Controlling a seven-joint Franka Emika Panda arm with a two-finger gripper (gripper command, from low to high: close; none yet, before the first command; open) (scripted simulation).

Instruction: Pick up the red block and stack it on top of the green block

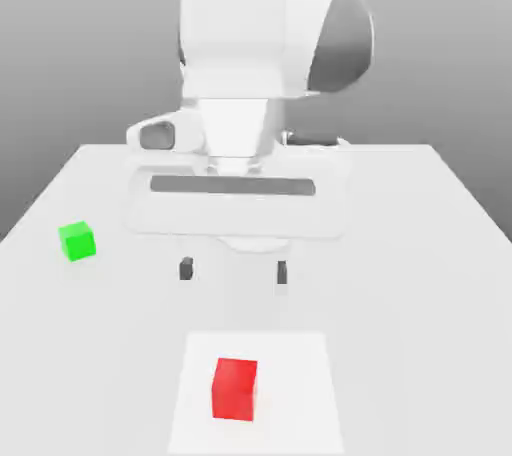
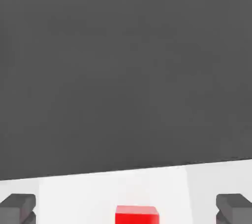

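Tool: the tool hangs above the counter with its two dark fingertips spread wide apart and nothing between them, so it is released. In the hand view the tool shows one fingertip at each side, both free.
Red block: the red block stands upright on a brighter white patch of the counter. In the exterior view it is in front of the tool, closer to the camera, and about in line with the gap between the fingertips. It is apart from the tool. In the hand view the red block lies between the two fingertips and touches neither one.
Green block: the green block sits on the counter, well apart from the red block, toward the exterior view's left and farther back. It is also to the left of the tool.
Arm: the white arm rises behind the tool.
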